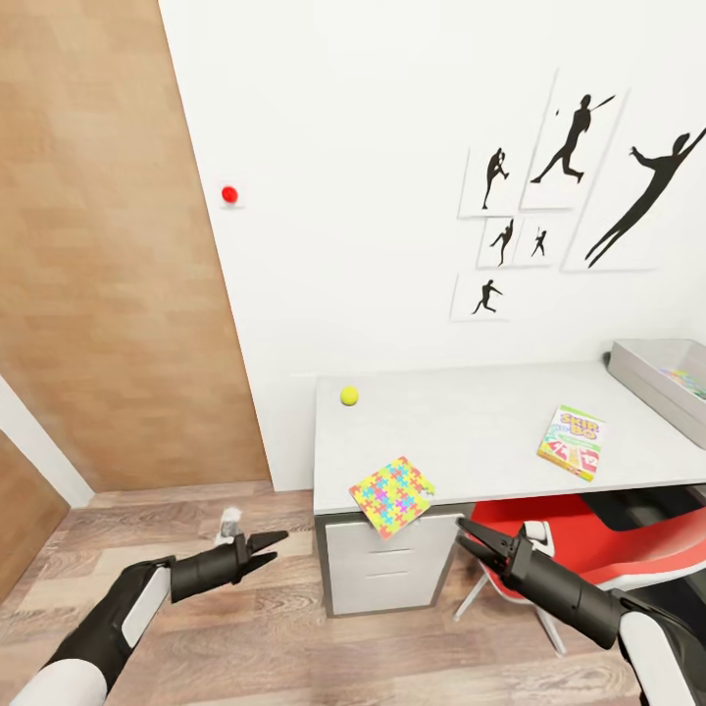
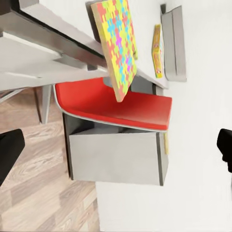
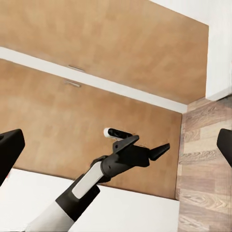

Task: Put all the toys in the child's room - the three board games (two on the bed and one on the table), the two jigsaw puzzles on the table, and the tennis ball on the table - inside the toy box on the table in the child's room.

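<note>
The jigsaw puzzle (image 1: 391, 496) lies at the worktop's (image 1: 471, 431) front corner, one corner overhanging, ahead and between both arms. The right tool (image 1: 469, 537), fingers apart, sits nearer than the left tool (image 1: 267, 547), also apart and empty.

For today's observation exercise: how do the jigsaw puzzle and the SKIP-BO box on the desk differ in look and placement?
The jigsaw puzzle is a multicoloured square overhanging the desk's front edge; the SKIP-BO box is a white-green-red printed rectangle lying fully on the desk. The puzzle sits nearer the desk's left end, the box nearer the grey toy box. Both lie flat, untouched.
</note>
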Controlling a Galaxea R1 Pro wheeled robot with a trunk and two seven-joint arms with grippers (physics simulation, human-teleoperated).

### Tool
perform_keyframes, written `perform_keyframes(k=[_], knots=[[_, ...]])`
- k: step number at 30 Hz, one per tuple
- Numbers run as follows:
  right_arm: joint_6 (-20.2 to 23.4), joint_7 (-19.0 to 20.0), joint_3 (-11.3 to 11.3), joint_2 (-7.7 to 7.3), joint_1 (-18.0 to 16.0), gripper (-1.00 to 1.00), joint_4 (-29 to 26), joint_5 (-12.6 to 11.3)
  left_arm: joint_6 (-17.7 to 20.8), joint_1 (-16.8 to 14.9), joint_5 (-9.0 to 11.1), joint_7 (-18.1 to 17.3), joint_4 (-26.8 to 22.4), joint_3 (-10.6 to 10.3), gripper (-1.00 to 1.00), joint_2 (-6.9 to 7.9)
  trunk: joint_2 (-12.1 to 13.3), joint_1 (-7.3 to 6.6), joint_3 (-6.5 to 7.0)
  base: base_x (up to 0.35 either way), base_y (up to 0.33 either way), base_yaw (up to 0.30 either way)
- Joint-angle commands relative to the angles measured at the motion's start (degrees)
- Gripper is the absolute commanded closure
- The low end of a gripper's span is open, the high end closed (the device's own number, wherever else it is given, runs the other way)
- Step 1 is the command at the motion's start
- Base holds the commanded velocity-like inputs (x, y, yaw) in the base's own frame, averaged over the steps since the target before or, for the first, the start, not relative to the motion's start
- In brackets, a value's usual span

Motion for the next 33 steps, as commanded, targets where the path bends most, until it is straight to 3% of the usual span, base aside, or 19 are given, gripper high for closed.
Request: perform_keyframes(k=[1,10,14,18,22,33], knots=[[0.25,0.03,-0.45,0.02,-0.05,-1.0,0.0,0.24,-0.37,-0.08,0.25,0.09,1.32,0.07,-1.0,-0.55,-0.49,0.24,-0.26,0.0,0.0,0.0],[0.24,-1.1,-1.01,0.3,-0.05,-1.0,0.0,0.33,-1.43,-0.14,0.29,0.36,3.64,0.13,-1.0,-2.3,-4.1,2.21,-1.88,0.0,0.0,0.0],[0.24,-1.12,-1.11,0.1,-0.05,-1.0,0.09,0.39,-1.64,-0.15,0.1,0.57,3.85,0.1,-1.0,-4.49,-5.7,3.09,-2.6,0.0,0.0,0.0],[0.24,-1.14,-1.08,0.08,-0.05,-1.0,0.16,0.43,-1.82,-0.15,-0.04,3.03,3.98,0.06,-1.0,-6.58,-7.31,3.97,-3.31,0.0,0.0,0.0],[0.23,-1.14,-1.13,0.05,-0.05,-1.0,0.17,0.44,-1.92,-0.15,-0.06,4.49,4.01,-0.06,-1.0,-7.58,-8.91,4.85,-4.03,0.0,0.0,0.0],[0.23,-0.98,-1.11,0.05,-0.05,-1.0,0.18,0.44,-1.95,-0.15,-0.05,4.87,4.01,-0.13,-1.0,-8.06,-13.32,7.26,-6.01,0.0,0.0,0.0]])
